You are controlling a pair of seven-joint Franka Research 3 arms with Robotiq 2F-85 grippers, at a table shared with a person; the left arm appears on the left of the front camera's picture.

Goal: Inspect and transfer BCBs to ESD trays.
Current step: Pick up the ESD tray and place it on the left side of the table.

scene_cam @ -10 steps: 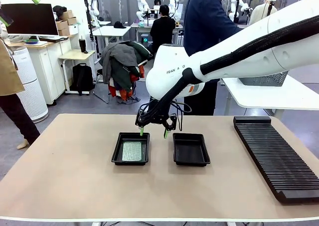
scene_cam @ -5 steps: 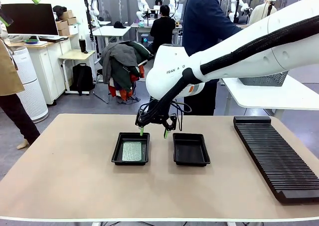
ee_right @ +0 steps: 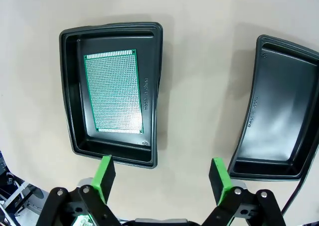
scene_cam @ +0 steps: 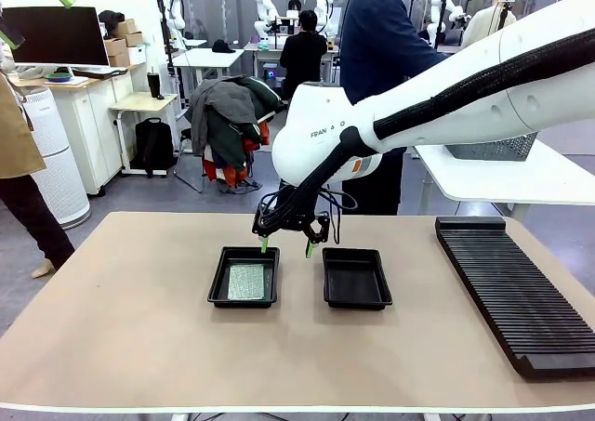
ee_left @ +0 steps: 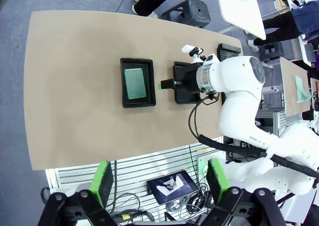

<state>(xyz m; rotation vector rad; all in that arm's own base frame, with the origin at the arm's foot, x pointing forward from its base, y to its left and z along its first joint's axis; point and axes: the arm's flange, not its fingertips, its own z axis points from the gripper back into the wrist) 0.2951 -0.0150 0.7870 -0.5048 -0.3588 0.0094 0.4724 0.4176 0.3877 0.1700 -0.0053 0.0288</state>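
The right end effector [scene_cam: 285,245] is hovering low over the middle of the desk [scene_cam: 139,328], above the strip of bare surface between the two ESD trays and toward their far ends. Its jaws are standing wide open and are gripping nothing; in the right wrist view the left green-padded finger is over the rim of the left tray and the right one is over the gap between the trays.

One BCB [scene_cam: 245,282] is lying flat inside the left ESD tray [scene_cam: 244,303], which is sitting near the middle of the desk, slightly toward the left edge. From the right wrist camera the board [ee_right: 113,92] is resting on the tray floor, lined up with the tray walls and nearer one long wall than the other. The right ESD tray [scene_cam: 358,304] is sitting just beside the first, apart from it, and is showing its bare black floor.

The left end effector [ee_left: 160,180] is hanging high above the desk, looking down on both trays, with its jaws spread open and gripping nothing.

A long black slotted rack [scene_cam: 516,291] is lying along the right edge of the desk. A person [scene_cam: 381,40] in dark blue is standing beyond the far edge.
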